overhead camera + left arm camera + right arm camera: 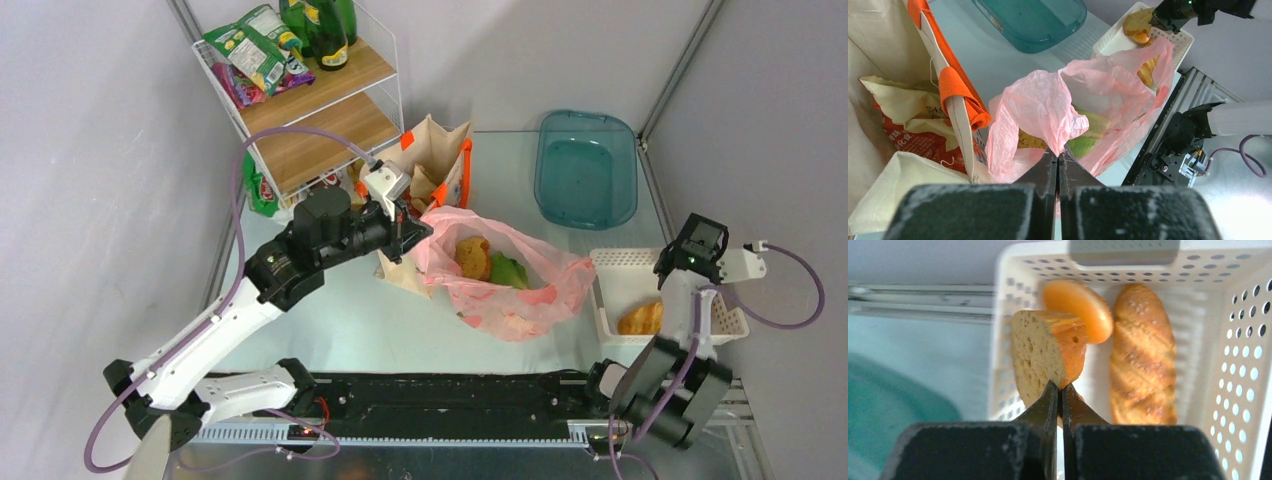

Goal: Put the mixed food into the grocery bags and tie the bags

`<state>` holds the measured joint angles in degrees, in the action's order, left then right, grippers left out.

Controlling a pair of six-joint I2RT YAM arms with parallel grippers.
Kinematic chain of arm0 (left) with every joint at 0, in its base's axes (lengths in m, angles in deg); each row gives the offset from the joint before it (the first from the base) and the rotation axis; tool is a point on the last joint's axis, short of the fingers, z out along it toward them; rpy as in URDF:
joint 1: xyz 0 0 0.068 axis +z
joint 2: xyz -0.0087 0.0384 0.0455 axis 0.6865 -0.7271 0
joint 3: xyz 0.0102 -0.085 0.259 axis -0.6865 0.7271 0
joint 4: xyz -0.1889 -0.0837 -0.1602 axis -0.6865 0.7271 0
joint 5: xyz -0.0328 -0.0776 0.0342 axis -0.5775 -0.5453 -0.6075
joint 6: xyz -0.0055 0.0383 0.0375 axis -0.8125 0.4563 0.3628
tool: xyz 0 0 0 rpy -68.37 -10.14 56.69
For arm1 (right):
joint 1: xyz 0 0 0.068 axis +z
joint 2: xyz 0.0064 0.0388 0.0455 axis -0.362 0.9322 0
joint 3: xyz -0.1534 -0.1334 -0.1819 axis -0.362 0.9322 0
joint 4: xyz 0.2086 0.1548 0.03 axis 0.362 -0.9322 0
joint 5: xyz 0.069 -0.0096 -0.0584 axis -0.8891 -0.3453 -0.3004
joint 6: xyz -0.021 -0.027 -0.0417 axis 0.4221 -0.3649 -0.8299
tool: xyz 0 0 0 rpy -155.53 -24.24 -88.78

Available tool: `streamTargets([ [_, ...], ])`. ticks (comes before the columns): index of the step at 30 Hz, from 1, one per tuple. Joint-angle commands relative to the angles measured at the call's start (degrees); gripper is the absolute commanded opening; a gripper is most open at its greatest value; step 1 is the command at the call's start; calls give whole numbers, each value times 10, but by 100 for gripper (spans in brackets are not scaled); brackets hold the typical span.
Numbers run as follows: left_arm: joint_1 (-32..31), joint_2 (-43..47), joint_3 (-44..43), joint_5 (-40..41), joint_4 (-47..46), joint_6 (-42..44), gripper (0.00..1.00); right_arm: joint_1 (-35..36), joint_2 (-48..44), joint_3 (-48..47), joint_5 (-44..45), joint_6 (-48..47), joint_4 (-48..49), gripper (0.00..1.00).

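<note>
The pink plastic bag (520, 290) lies open mid-table with a bread roll (472, 256) and the green lettuce (507, 268) inside. My left gripper (415, 232) is shut on the bag's left rim, pinching the pink film (1043, 105) at the fingertips (1058, 152); the lettuce (1083, 145) shows behind it. The beige tote (440, 150) with orange handle (955, 90) stands just behind. My right gripper (1058, 387) is shut on a cut bread piece (1040, 352) and holds it above the white basket (1243, 340), over a round roll (1078, 307) and a long loaf (1143, 350).
The white basket (620, 262) sits at the right edge with a loaf (640, 318) in it. A teal tray (585, 165) lies at the back right. A wire shelf (320, 100) with bottles and snack packs stands at the back left. A red snack pack (908, 135) is inside the tote.
</note>
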<state>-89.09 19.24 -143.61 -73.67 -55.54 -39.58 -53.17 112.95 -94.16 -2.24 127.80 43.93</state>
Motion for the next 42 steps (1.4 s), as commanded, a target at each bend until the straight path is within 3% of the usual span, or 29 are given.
streamTargets([
  [1, 4, 20, 8, -1, -26, 13, 0, 44, -119, -38, 40, -4, -62, 0],
  [4, 3, 24, 9, -4, -27, 11, 0, 60, -216, -38, 13, -27, -66, 0],
  [6, 4, 25, 10, -3, -28, 11, 0, 70, -269, -38, -66, -71, -42, 0],
  [9, 3, 23, 10, -3, -28, 8, 0, 84, -329, -38, -294, -140, 39, 0],
  [13, 3, 24, 10, -5, -28, 4, 0, 100, -368, -40, -517, -160, 124, 0],
  [17, 3, 30, 11, 2, -28, 6, 0, 135, -380, -42, -641, -127, 184, 0],
  [20, 3, 37, 14, 13, -28, 11, 0, 207, -383, -41, -679, -145, 192, 0],
  [27, 5, 41, 15, 22, -28, 13, 0, 415, -390, -42, -616, -303, 111, 0],
  [36, 4, 41, 17, 24, -28, 13, 0, 654, -317, -42, -351, -407, 68, 0],
  [39, 4, 39, 17, 24, -28, 13, 0, 730, -280, -42, -175, -406, 89, 0],
  [42, 4, 37, 16, 24, -29, 13, 0, 794, -256, -42, -73, -428, 121, 0],
])
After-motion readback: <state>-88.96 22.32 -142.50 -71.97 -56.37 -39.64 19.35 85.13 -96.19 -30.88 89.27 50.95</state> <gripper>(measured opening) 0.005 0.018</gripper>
